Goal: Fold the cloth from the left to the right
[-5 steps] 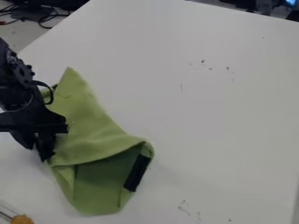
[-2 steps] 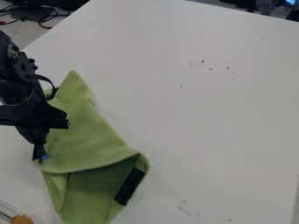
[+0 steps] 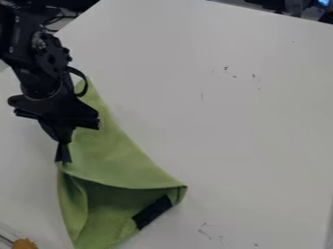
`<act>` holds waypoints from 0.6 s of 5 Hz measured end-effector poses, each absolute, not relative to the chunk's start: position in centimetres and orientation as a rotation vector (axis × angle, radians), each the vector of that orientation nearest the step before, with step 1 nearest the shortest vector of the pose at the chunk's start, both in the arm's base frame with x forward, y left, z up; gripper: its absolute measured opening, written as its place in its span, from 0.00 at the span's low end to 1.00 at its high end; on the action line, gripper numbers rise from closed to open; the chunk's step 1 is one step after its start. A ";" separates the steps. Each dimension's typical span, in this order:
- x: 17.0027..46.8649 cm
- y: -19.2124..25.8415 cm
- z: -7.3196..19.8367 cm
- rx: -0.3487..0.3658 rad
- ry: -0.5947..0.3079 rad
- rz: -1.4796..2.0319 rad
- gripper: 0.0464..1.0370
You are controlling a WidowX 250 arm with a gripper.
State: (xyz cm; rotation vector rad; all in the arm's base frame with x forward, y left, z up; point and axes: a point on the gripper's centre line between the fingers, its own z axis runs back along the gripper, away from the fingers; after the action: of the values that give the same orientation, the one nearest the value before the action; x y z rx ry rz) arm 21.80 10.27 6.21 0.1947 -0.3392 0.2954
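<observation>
The green cloth [image 3: 117,158] is partly folded, black strip [image 3: 153,211] exposed; the gripper [image 3: 63,156] clamps its left edge. The table [image 3: 240,131] is white, scuffed; dark equipment [image 3: 294,7] sits beyond.

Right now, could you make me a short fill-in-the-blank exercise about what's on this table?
1. The cloth is coloured ____.
2. The strip on it is coloured ____.
3. In the picture, the gripper is at the cloth's ____ edge.
4. The arm comes in from the picture's ____ left.

Missing words: green; black; left; upper.
</observation>
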 end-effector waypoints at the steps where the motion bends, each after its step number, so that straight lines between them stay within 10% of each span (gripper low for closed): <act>1: 24.2 7.7 7.1 0.159 -0.391 0.194 0.02; 3: 28.4 1.1 7.0 0.098 -0.415 -0.056 0.02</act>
State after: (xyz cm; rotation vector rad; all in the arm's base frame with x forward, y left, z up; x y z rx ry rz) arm 28.44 1.11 6.96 0.0976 -0.4150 -0.0564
